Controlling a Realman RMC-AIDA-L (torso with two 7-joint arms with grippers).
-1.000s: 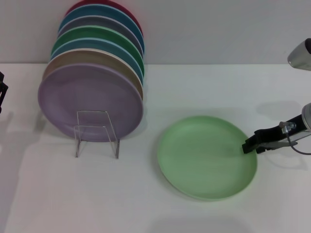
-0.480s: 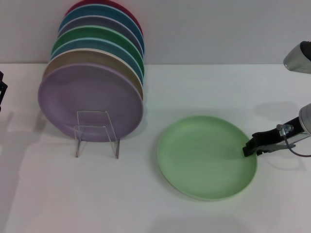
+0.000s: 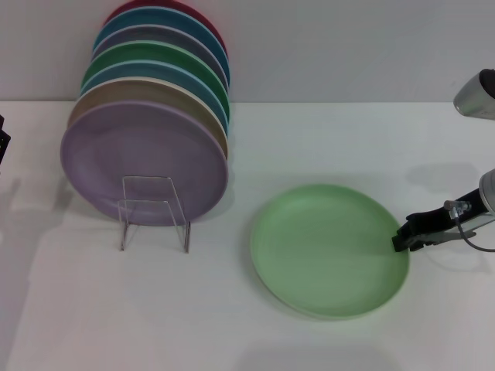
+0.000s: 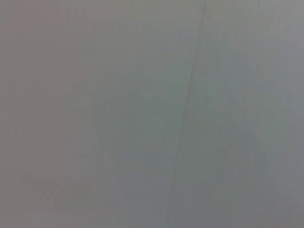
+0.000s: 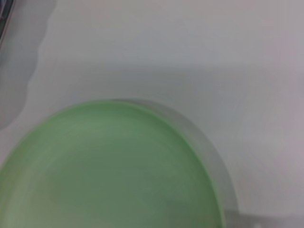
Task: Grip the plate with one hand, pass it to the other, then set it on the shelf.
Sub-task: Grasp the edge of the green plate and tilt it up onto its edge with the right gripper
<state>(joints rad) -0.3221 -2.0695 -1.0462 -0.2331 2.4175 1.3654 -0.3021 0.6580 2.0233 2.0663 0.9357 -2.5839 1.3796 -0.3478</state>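
The pale green plate [image 3: 329, 249] lies flat on the white tabletop [image 3: 232, 309], well apart from the shelf [image 3: 154, 212]. The right hand [image 3: 403, 238] touches its right rim; I cannot tell if it grips. The left hand [image 3: 3, 143] waits at the far left edge. No writing shows anywhere.
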